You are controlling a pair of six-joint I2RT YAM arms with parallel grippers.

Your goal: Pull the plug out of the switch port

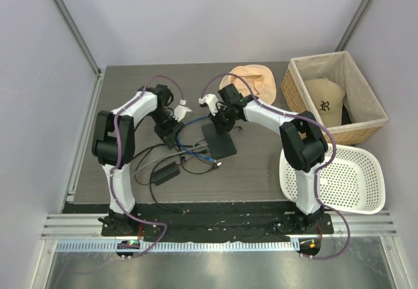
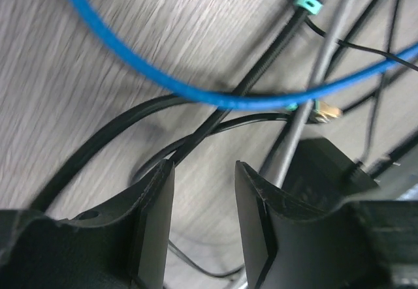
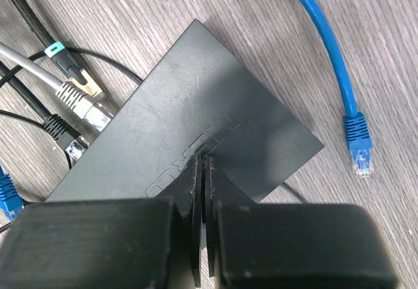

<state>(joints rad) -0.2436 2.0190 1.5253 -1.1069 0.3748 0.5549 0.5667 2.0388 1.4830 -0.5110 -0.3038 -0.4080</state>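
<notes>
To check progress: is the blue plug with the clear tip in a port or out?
Out: the blue plug lies free on the table, apart from the switch.

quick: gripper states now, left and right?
Left gripper: open, nothing between its fingers.
Right gripper: shut, gripping nothing, tips over the black switch.
</notes>
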